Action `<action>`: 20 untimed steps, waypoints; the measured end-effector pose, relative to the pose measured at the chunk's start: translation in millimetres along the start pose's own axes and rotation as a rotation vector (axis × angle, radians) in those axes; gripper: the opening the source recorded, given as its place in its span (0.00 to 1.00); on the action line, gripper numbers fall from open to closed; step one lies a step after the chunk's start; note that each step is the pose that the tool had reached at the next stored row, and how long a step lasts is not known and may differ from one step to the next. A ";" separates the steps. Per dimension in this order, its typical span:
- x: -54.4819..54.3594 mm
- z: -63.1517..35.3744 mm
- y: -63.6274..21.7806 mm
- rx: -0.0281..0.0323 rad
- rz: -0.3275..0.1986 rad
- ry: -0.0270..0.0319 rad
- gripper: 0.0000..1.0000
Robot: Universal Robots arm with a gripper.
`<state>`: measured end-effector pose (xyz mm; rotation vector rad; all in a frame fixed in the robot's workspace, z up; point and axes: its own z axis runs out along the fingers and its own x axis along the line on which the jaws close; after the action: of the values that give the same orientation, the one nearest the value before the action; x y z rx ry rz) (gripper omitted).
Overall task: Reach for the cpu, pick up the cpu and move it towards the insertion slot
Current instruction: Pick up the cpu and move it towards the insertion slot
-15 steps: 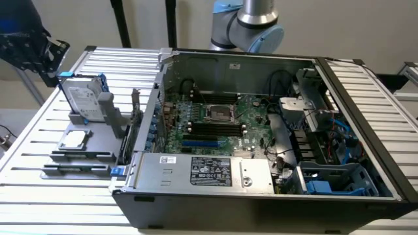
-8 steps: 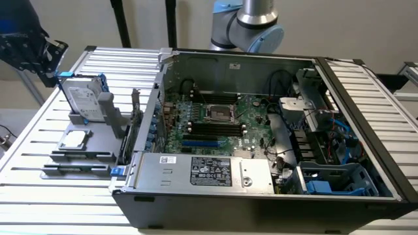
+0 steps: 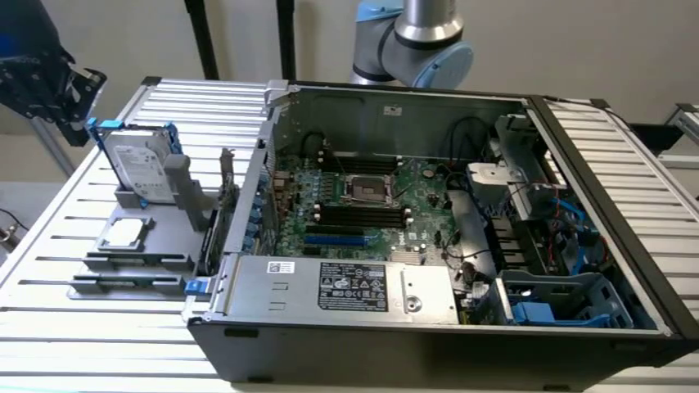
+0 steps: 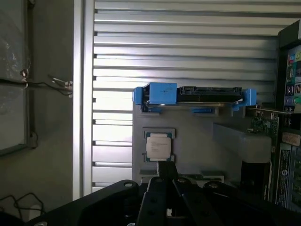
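Though the gripper point(image 4: 167, 170) has its fingers pressed together with nothing between them, the cpu point(image 4: 157, 147) lies straight ahead of the tips, well apart, no contact. Chip is square, so no long axis to favour. Its edges run roughly square to the line the fingers point along. It lies flat, metal face up, on a seat of the grey holder point(image 4: 193, 141). One arm only, so no question of which is nearer.

Beyond the cpu from the fingers: the hard drive point(image 4: 207, 95) in its blue bracket point(image 4: 162, 93), standing on edge across the line of reach, near the chip but not touching. On one flank, toward the computer case point(image 3: 437, 348), a raised grey block point(image 4: 240, 139) sits on the same holder. The other flank opens onto the slatted table point(image 4: 188, 37). Judgement: room over the chip is free, but tighter beyond it and on the case flank.

Insertion slot point(image 3: 366, 190) sits on the motherboard point(image 3: 426, 184) inside the open case, well apart from the cpu, with the case wall between them. Judgement: the work stands at the reach, pick-up not yet made. Chip is thin and flat, so there is little edge to take hold of.
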<state>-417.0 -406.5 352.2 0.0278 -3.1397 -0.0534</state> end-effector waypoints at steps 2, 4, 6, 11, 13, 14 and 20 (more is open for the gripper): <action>2.4 0.4 0.0 0.0004 0.000 0.0001 0.11; 2.6 0.5 0.0 0.0004 0.000 0.0001 0.11; 2.6 0.5 0.0 0.0004 0.000 0.0000 0.11; 2.6 0.5 0.0 0.0004 0.000 0.0001 0.24; 2.6 0.5 0.0 0.0004 0.000 0.0000 0.30; 2.6 0.5 0.0 0.0004 0.000 0.0001 0.36; 2.6 1.3 -0.8 0.0002 0.000 -0.0001 0.59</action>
<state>-419.6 -407.3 350.9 0.0278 -3.1398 -0.0530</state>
